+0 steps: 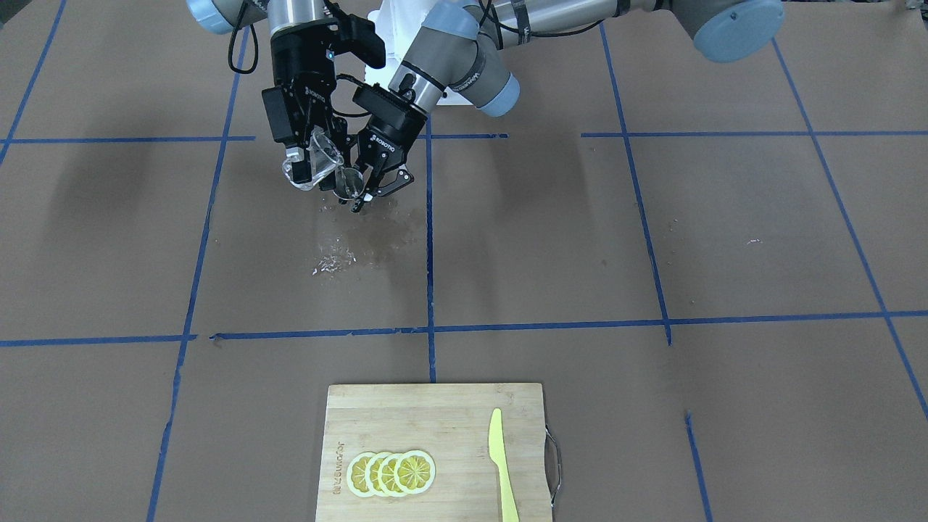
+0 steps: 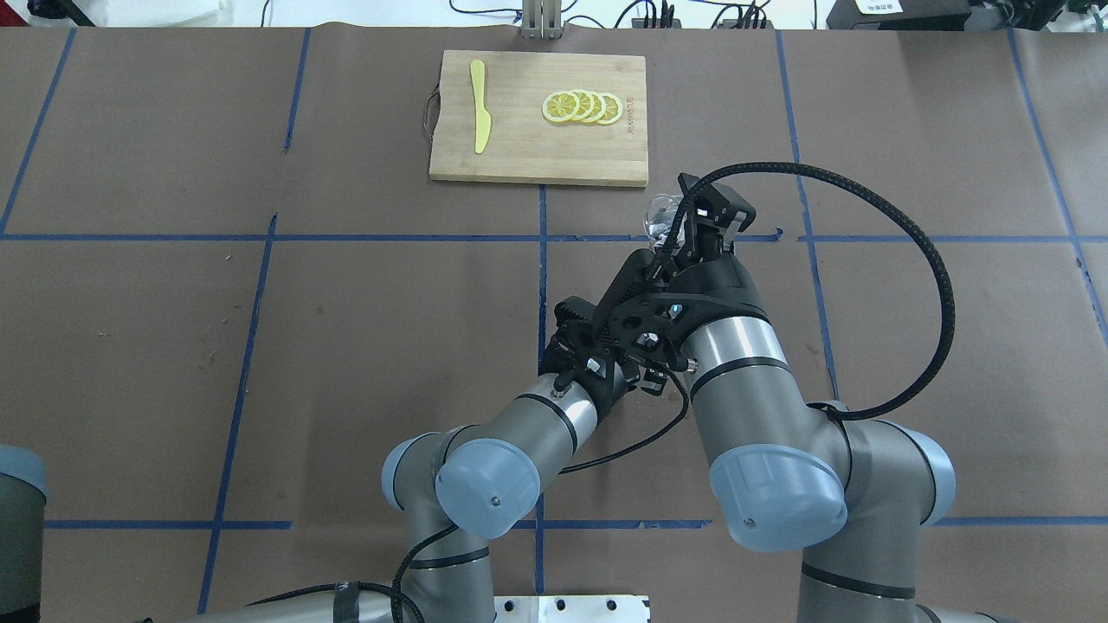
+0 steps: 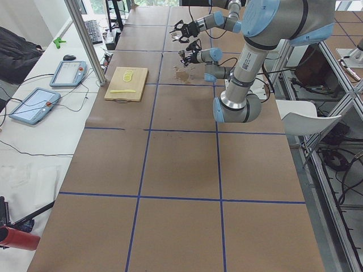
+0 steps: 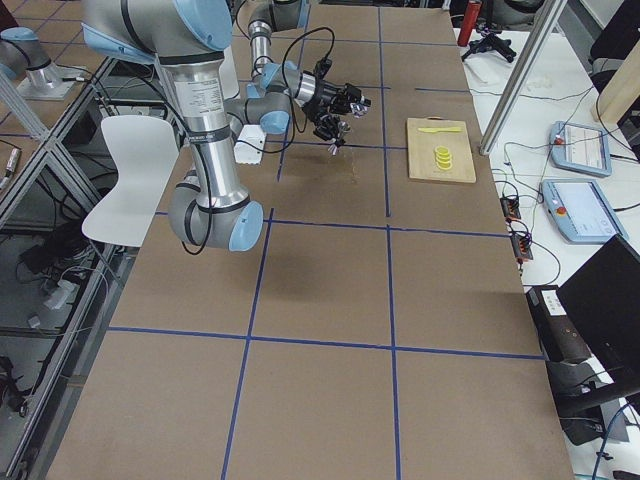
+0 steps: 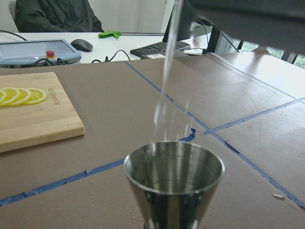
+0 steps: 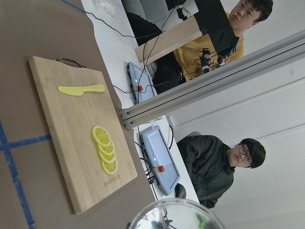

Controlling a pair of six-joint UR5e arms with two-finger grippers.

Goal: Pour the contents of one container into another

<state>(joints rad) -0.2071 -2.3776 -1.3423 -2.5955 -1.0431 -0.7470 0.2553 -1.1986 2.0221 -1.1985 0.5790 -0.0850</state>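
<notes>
Pouring was under way above the middle of the tabletop (image 1: 652, 239), where a wet patch (image 1: 341, 257) lay below the meeting point. The right end effector (image 1: 312, 161) was clenched on the tilted cup (image 1: 317, 161). The left end effector (image 1: 366, 190) gripped the upright jigger (image 5: 174, 181) just beneath the cup's lip. A thin stream (image 5: 167, 71) fell into the jigger. Its fill level could not be told, so finishing the pour and righting the cup seemed left to do.

glass cup (image 1: 317, 161): clear, tipped, streaming liquid (image 5: 167, 67) | jigger (image 5: 174, 183): steel, mouth up, just below
</notes>
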